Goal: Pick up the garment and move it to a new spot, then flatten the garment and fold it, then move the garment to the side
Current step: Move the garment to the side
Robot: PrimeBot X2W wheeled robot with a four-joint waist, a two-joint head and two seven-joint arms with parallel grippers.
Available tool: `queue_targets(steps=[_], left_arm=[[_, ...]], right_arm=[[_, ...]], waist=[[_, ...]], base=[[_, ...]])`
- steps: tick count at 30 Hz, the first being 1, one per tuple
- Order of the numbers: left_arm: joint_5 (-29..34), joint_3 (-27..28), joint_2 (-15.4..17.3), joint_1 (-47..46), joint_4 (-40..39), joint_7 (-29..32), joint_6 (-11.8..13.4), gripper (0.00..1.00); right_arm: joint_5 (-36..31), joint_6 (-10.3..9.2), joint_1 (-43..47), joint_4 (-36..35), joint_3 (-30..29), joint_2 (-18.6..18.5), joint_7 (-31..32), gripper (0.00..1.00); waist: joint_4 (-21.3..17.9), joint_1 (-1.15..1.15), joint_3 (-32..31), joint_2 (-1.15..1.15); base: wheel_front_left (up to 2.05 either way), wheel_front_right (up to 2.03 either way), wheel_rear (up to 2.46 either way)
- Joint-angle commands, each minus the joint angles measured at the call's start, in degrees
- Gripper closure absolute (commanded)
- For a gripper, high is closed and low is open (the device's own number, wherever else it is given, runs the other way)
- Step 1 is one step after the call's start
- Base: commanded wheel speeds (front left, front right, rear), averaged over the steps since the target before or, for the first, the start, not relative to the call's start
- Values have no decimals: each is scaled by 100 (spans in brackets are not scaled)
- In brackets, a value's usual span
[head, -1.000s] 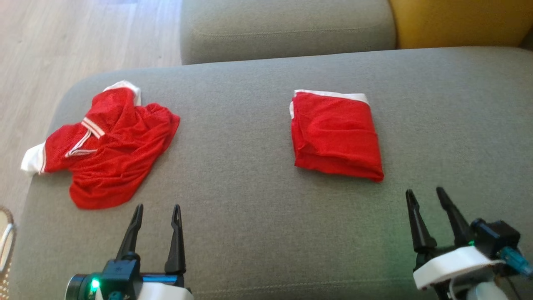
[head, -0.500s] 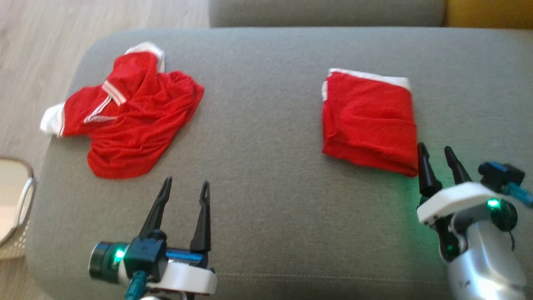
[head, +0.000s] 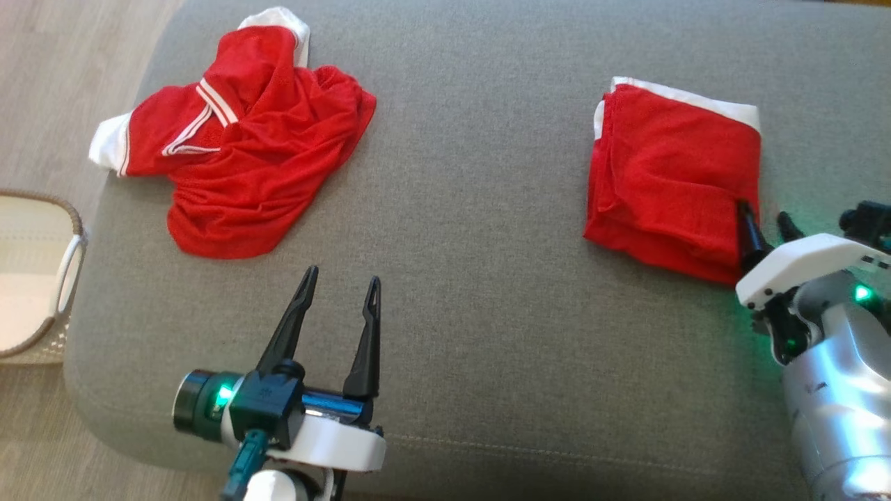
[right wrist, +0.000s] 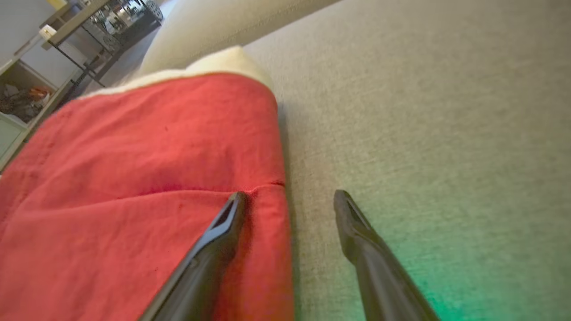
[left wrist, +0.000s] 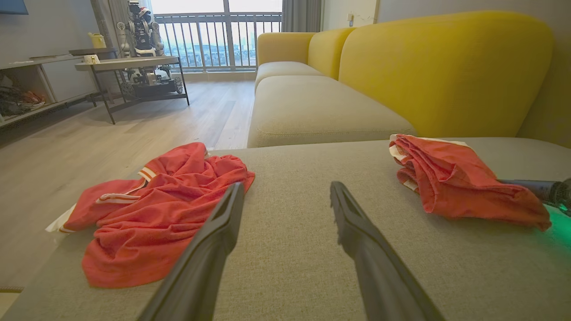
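Folded garment (head: 672, 174): lies flat in the upper right of the head view, with a white band along its top edge. I read the right gripper (head: 763, 212) as spread and straddling the garment's lower right edge: one finger (right wrist: 214, 240) is over the red cloth, the other over bare seat cushion (head: 473, 243). Left gripper (head: 342, 275): also spread, lower centre-left, over bare cushion. Crumpled garment (head: 250, 139): upper left, its white sleeve reaching the cushion's left edge. Open cushion runs between the two garments. Basket (head: 69, 229): on the floor at the left edge.
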Motion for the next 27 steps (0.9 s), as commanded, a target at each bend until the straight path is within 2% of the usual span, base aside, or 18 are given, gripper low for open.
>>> queue_targets(steps=[1,3,4,5,7,13,16,22,27], left_arm=[[-57,126,-40,-226,-164,-29,23,0],[-70,108,-41,-262,-148,-29,16,0],[-72,99,-41,-282,-139,-29,10,0],[-71,93,-42,-300,-133,-29,7,0],[-67,84,-42,-331,-126,-29,3,0],[-52,90,-43,-374,-137,-29,14,0],[-47,82,-43,-390,-152,-29,-7,0],[16,109,-43,-471,-189,-29,-63,0],[75,112,-30,-565,-205,-29,-145,0]], right_arm=[[-39,-2,-238,-23,157,-5,69,0],[-65,-2,-314,133,209,12,138,0],[-69,-2,-349,197,231,21,153,14],[-73,-2,-381,257,244,24,155,49],[-87,-2,-436,357,302,39,153,100],[-130,-2,-594,443,534,-65,105,100],[-254,-2,-639,339,843,-195,98,100],[-456,-2,-668,-102,1570,-653,131,100],[-331,-2,-696,-477,1852,-960,178,100]], waist=[[2,-1,53,0],[-12,-1,91,0],[-21,-1,106,0],[-32,-1,118,0],[-62,-1,130,0],[-222,-1,167,0],[-349,-1,212,0],[-768,-1,391,0],[-1098,-1,531,0]], base=[[0,0,0],[0,0,0],[0,0,0],[0,0,0],[0,0,0],[0,0,0],[0,0,0],[0,0,0],[0,0,0]])
